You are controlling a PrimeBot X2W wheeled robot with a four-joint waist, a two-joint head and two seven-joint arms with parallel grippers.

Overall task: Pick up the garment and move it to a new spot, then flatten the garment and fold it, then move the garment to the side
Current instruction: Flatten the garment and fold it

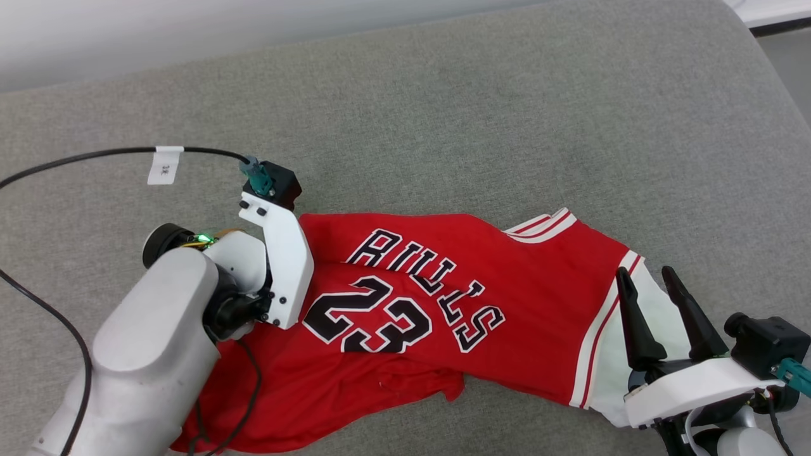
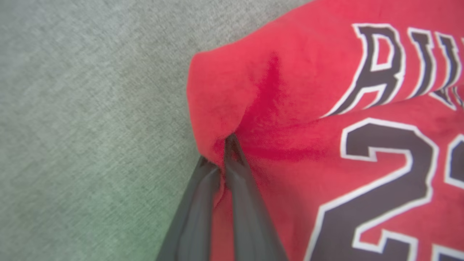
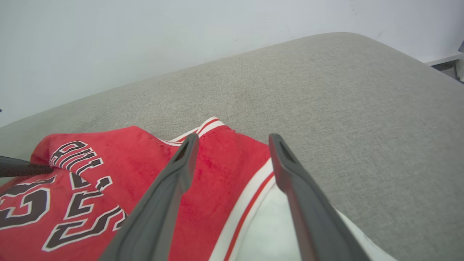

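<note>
Pinching garment [image 1: 538,278]: left jaws; right jaws parted over sleeve [image 3: 268,235].

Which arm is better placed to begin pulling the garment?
Left: the left pincer is shut on a red fold of the garment; the right pincer is open over the white sleeve.

This is looking like a plain indoor room, part home mock-up and part robot test space, though which of the two is hard to say. A broad padded surface [image 1: 443,95] in grey woven upholstery, with a rounded corner like a bed or sofa cushion, is carrying the garment [image 1: 538,304]. A bare pale wall [image 1: 190,31] is rising right behind it, and a white ledge [image 1: 785,9] is showing past the corner. A black cable [image 1: 95,155] wearing a white label tag [image 1: 165,166] is trailing across the fabric, hinting at lab equipment.
</note>
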